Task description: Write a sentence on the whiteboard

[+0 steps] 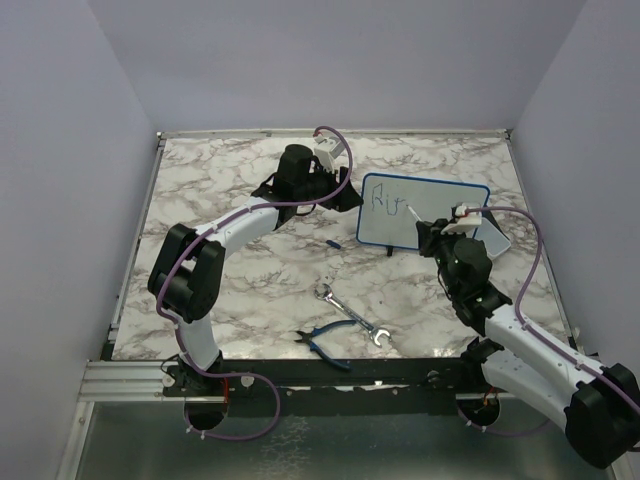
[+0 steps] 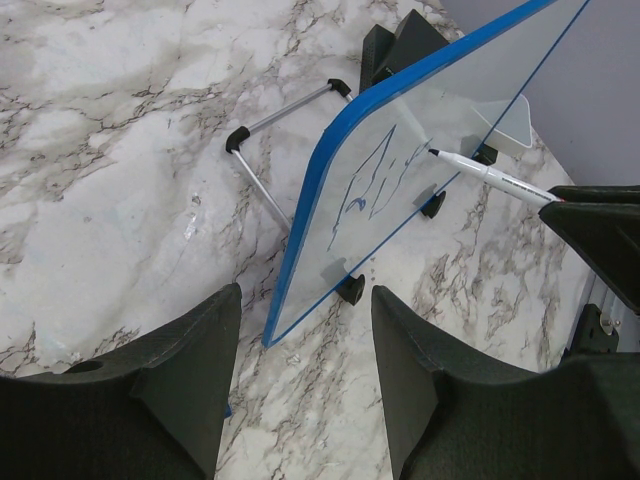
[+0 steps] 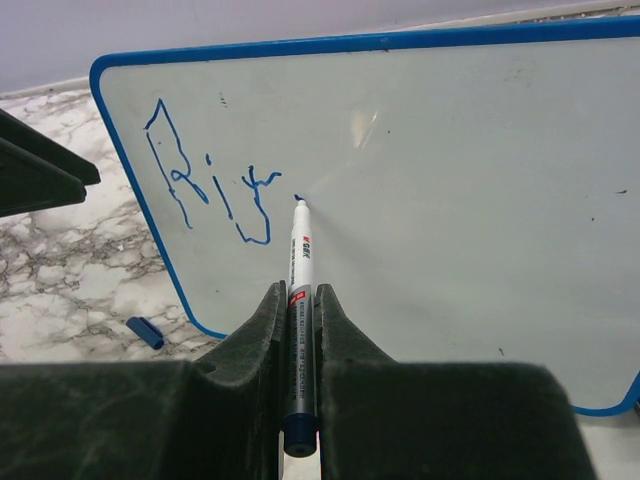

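Marble table's wrench shows only overhead; right wrist shows marker touching whiteboard.

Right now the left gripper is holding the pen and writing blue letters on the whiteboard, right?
Not quite. The right gripper holds the pen, its tip at the whiteboard beside the blue letters; the right wrist view shows it. The left gripper is open, with no pen.

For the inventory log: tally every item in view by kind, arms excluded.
Blue-framed white rectangular whiteboard: 1
White plastic marker pen: 1
Small blue marker cap: 1
Silver metal wrench: 1
Blue-handled metal pliers: 1
White plastic tray: 1
Total: 6
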You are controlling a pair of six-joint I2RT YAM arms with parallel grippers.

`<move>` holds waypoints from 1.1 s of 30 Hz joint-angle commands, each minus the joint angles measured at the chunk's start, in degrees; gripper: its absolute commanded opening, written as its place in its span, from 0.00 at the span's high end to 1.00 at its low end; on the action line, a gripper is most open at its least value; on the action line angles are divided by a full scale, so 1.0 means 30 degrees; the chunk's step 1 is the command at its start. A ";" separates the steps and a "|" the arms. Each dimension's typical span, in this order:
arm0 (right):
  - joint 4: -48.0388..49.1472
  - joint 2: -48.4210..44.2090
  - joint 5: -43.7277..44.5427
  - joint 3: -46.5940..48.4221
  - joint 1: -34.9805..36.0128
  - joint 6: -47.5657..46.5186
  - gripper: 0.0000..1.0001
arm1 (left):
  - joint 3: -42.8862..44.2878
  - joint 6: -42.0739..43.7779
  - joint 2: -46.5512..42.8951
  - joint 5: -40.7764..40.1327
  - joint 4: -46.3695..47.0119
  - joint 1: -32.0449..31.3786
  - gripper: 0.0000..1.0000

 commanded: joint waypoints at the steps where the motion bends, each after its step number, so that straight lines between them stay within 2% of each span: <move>1: -0.0619 -0.0109 0.1355 -0.0201 -0.0099 0.0187 0.99 | 0.0279 0.0148 -0.0169 0.0445 0.0126 0.0001 0.44; 11: -0.0528 -0.0532 0.1723 -0.0205 -0.0095 0.0051 0.99 | 0.0274 0.0147 -0.0160 0.0444 0.0126 0.0001 0.44; 33: 0.0674 0.0025 0.0501 0.0092 -0.0095 -0.0596 0.99 | 0.0274 0.0118 -0.0166 0.0442 0.0124 0.0001 0.44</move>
